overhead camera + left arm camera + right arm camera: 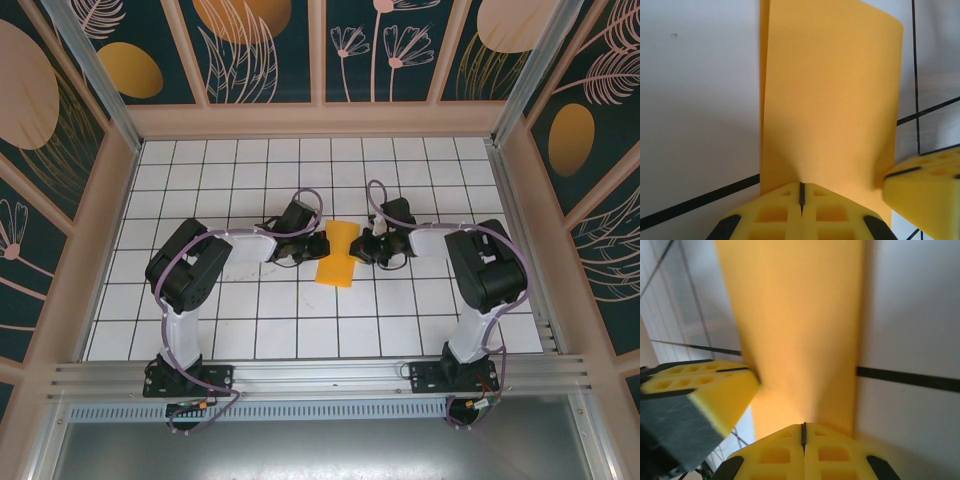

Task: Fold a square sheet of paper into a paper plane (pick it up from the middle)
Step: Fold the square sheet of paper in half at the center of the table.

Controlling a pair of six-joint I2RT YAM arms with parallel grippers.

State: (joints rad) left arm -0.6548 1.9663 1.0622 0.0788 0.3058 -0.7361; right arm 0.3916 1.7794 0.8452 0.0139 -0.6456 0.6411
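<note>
Looking down from above, the pinched waist of the square sheet of paper (338,255), out in the middle of the worktop (250,170), is too small to read where the left gripper (316,248) and right gripper (362,247) meet it, and their dark wrists cover both side edges there. From the left wrist the sheet's far end runs off the top of the picture and its near edge is lost behind the yellow fingers (770,215) (themselves chopped by the bottom edge). The right wrist's picture is soft and smeared, the paper a blur with its top cut off too.
</note>
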